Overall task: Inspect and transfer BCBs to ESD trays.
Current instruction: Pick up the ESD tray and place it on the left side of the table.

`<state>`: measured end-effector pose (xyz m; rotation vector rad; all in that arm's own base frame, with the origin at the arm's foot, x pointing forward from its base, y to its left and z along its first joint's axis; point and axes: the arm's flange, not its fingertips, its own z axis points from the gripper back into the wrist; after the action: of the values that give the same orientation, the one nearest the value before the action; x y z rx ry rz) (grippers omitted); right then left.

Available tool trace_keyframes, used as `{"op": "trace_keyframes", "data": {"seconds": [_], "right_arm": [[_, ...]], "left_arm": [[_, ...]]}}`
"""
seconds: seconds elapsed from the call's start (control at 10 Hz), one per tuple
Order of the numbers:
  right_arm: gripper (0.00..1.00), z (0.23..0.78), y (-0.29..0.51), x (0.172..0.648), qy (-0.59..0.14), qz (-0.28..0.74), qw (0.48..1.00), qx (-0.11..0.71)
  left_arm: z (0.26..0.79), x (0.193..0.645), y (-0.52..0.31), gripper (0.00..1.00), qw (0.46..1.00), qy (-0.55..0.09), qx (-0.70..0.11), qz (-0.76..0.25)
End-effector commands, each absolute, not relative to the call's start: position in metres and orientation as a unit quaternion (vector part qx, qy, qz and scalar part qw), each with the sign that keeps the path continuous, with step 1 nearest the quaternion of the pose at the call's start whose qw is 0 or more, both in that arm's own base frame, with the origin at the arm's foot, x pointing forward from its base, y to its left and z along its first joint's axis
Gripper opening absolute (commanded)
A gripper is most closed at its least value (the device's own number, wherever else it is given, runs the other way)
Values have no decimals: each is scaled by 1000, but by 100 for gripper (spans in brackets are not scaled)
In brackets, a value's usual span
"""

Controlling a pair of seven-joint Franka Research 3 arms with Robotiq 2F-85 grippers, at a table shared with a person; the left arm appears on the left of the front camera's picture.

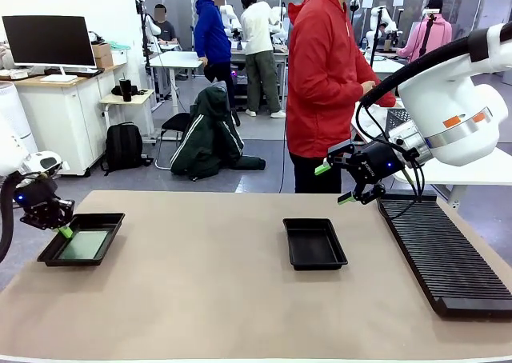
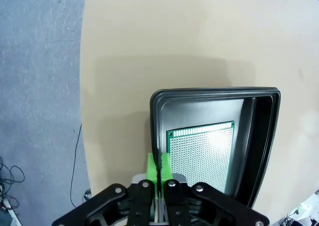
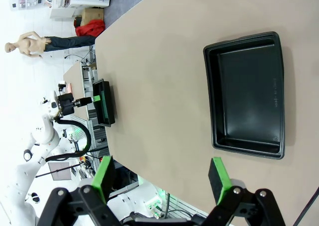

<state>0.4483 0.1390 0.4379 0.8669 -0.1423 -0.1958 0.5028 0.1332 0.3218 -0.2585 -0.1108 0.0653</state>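
A green perforated BCB (image 2: 202,154) lies flat in the left ESD tray (image 2: 214,93), which sits at the table's left edge (image 1: 108,219). My left gripper (image 2: 159,167) is shut with its green pads pressed together and the tray's rim between them. It grips that tray's outer rim (image 1: 62,229), beside the board (image 1: 82,245). The second ESD tray (image 1: 314,261) sits empty near the table's middle (image 3: 219,94). My right gripper (image 1: 346,184) is open in the air above the table's far right, its fingers (image 3: 102,173) spread wide with nothing in them.
A long black ribbed rack (image 1: 444,251) lies along the right side of the table. A person in a red jacket (image 1: 324,75) stands at the far side, turned to the right. Bare tan tabletop (image 1: 200,291) lies between the two trays.
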Motion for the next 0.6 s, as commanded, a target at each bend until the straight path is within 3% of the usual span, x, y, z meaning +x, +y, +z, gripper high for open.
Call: {"op": "trace_keyframes", "data": {"seconds": [0.0,0.5], "right_arm": [[100,439,139,449,-68,-95,901,418],[100,439,139,449,-68,-95,901,418]], "left_arm": [[308,497,132,4,988,-75,-129,26],[310,501,130,4,990,-61,-122,37]]}}
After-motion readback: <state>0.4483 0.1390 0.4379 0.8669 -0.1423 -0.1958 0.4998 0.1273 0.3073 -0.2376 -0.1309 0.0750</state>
